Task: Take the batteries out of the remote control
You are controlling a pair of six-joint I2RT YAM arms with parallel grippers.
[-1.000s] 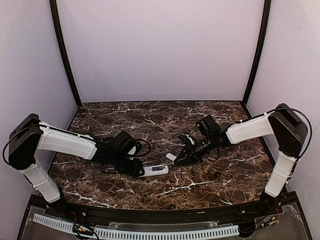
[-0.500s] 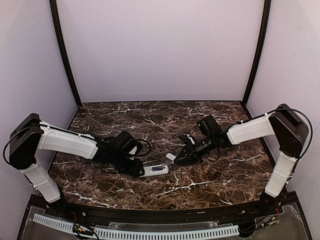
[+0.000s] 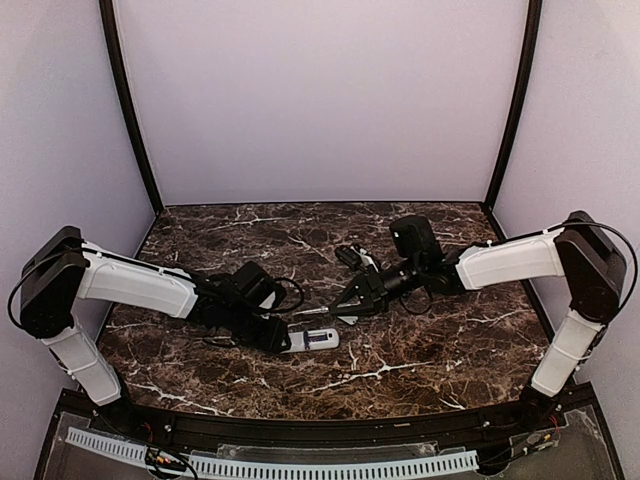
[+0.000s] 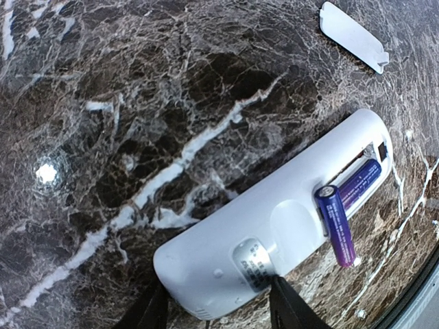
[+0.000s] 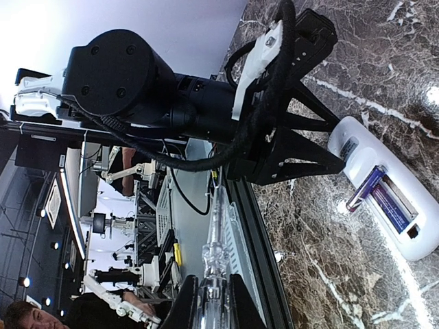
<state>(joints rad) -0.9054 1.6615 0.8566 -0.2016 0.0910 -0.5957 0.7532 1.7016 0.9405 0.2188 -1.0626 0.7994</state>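
- The dark marbled tabletop (image 3: 420, 370) carries everything you are working with, and both arms reach in over its middle.
- Your left gripper (image 3: 278, 338) is low at the tabletop, clamped across the remote's left end. In the left wrist view its dark fingers (image 4: 285, 308) sit against either side of the rounded, labelled end.
- Your right gripper (image 3: 338, 303) is pinched closed and held off the remote, just beyond its far side. From its wrist camera you look across at the left gripper and the open compartment.
- The remote (image 3: 312, 340) lies flat, back side up, near the front middle of the tabletop. Its battery compartment is uncovered at the end away from the left gripper.
- The cover (image 4: 353, 35), a small flat white piece, lies on the marble, apart from the remote and past its open end.
- The batteries (image 4: 336, 223) are purple-blue. One is tipped out of the compartment, slanting across the remote's edge with its far end over the marble. The second battery (image 4: 361, 181) lies seated in its slot.
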